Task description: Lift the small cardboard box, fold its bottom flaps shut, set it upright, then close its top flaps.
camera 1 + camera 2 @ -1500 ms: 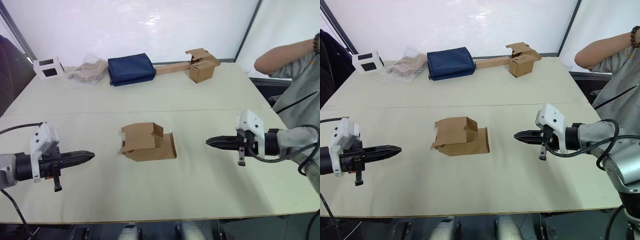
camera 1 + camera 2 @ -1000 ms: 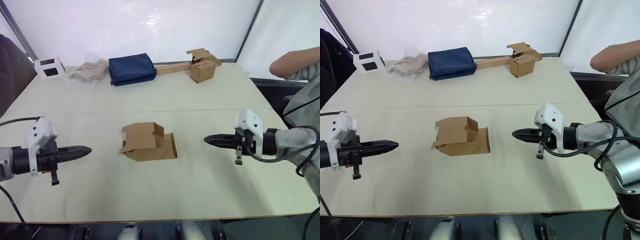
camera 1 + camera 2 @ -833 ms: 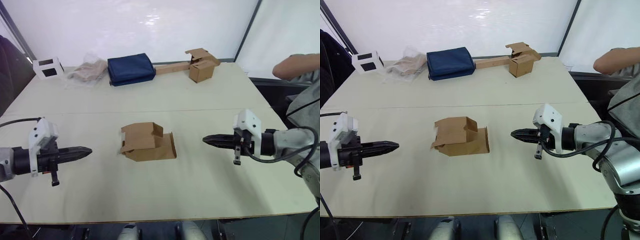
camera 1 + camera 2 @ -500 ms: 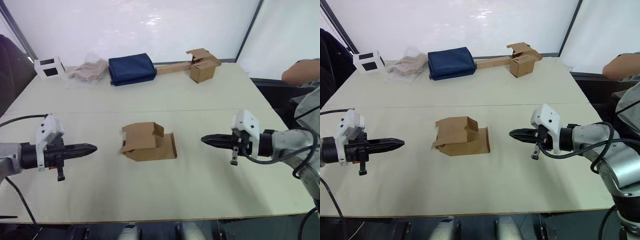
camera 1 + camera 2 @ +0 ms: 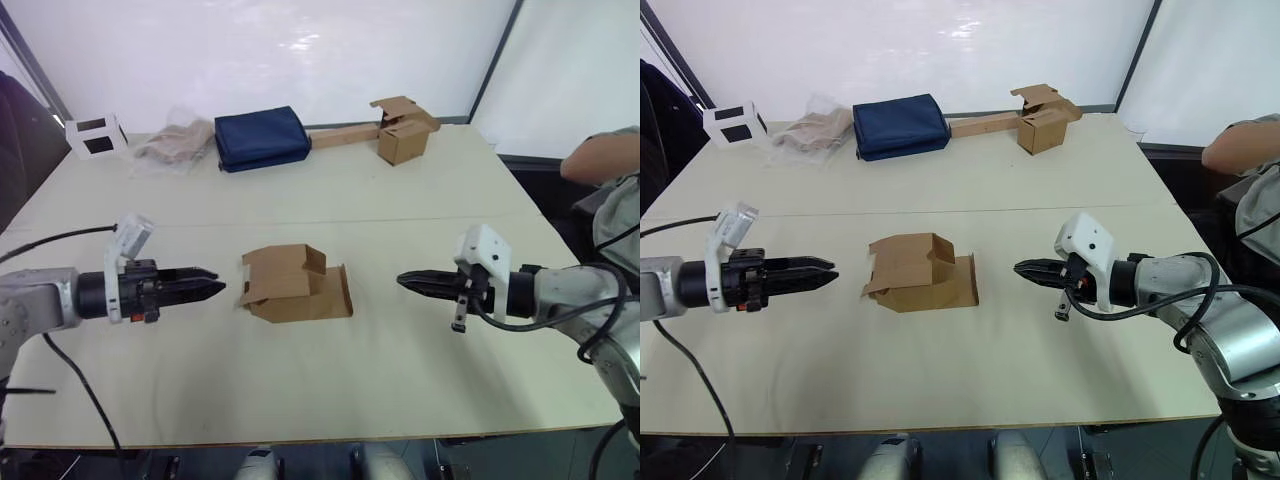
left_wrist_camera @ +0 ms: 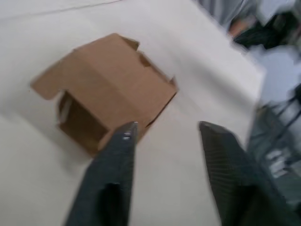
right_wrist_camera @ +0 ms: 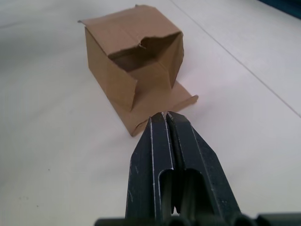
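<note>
Between my two grippers, on the middle of the cream table [image 5: 400, 180], the small cardboard box [image 5: 292, 285] lies on its side, untouched, its flaps loose at both ends. My left gripper [image 5: 212, 287] hangs just left of it, fingers [image 6: 115, 160] spread apart and holding nothing. My right gripper [image 5: 404, 282] sits a little farther off on the box's right, fingers pressed together and empty, pointing at the box. Along the far edge I count one other brown box [image 5: 402, 135] with a long cardboard strip [image 5: 345, 136], one navy blue fabric bundle [image 5: 262, 138], one clear plastic bag [image 5: 176, 142] and one white cube [image 5: 97, 136]. One person's arm [image 5: 598, 160] shows at the right.
</note>
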`<state>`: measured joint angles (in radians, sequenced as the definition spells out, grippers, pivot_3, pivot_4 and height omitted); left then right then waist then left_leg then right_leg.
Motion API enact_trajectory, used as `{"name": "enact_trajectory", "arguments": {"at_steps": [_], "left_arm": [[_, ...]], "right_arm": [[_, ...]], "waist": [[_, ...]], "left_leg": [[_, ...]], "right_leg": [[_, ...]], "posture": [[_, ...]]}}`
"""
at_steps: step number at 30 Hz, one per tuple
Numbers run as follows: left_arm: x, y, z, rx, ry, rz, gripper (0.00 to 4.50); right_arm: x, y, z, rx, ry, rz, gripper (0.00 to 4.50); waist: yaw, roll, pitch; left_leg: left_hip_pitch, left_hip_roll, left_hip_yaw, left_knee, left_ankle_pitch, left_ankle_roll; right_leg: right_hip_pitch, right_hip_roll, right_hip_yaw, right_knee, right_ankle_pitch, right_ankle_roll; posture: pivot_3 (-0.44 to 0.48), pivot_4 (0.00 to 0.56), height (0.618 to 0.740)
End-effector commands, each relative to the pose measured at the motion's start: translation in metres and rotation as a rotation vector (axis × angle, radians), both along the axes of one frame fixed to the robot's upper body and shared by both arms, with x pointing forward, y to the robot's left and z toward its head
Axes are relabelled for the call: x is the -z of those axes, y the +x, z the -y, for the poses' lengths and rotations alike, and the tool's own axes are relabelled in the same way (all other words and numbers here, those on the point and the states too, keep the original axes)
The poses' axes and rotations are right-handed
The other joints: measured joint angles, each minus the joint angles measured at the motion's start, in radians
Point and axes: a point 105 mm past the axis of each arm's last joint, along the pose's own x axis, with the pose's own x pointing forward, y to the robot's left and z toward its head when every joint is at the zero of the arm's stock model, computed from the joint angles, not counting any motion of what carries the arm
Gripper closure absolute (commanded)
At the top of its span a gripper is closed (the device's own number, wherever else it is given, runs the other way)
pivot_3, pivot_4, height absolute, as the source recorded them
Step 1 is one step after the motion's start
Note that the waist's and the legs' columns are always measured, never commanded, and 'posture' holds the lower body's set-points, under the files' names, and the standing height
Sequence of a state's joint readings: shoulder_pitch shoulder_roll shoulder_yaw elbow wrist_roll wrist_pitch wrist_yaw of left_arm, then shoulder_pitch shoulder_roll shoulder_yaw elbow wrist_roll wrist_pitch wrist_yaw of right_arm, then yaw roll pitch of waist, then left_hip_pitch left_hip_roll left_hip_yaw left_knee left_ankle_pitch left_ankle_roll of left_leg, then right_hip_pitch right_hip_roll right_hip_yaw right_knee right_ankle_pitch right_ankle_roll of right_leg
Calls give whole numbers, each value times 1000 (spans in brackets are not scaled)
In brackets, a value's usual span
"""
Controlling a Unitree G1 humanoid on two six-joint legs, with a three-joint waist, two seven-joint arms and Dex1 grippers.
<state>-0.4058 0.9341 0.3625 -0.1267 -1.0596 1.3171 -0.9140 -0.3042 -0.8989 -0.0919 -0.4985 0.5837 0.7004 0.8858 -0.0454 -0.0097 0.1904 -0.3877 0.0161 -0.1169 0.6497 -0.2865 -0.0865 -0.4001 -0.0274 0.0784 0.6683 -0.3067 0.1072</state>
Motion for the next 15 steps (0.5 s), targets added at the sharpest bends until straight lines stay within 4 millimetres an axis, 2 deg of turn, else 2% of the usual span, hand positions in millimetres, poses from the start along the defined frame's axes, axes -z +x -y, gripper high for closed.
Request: {"name": "enact_trajectory", "arguments": {"at_steps": [1, 3, 8, 15], "left_arm": [[0, 2, -6, -31, -107, -138, 892], [8, 4, -9, -52, -137, -217, 78], [15, 19, -18, -121, -264, -354, 78], [32, 23, 2, -69, -282, -454, 78]], "right_arm": [[-9, 3, -5, -16, 4, 61, 4500], [-7, 5, -8, -19, 2, 66, 4500], [-7, 1, -15, -35, 18, 70, 4500], [-3, -3, -16, -6, 30, 66, 4500]], "waist": [[-2, 0, 0], [-1, 0, 0], [2, 0, 0], [2, 0, 0]], "left_leg": [[0, 0, 0, 0, 0, 0], [0, 0, 0, 0, 0, 0], [0, 0, 0, 1, 0, 0], [-1, -1, -1, 1, 1, -1]], "right_leg": [[0, 0, 0, 0, 0, 0], [0, 0, 0, 0, 0, 0], [-1, 0, 0, 1, 0, 0], [-1, -2, 0, 1, 0, 0]], "posture": [[0, 150, 740], [0, 150, 740], [0, 150, 740], [0, 150, 740]]}}
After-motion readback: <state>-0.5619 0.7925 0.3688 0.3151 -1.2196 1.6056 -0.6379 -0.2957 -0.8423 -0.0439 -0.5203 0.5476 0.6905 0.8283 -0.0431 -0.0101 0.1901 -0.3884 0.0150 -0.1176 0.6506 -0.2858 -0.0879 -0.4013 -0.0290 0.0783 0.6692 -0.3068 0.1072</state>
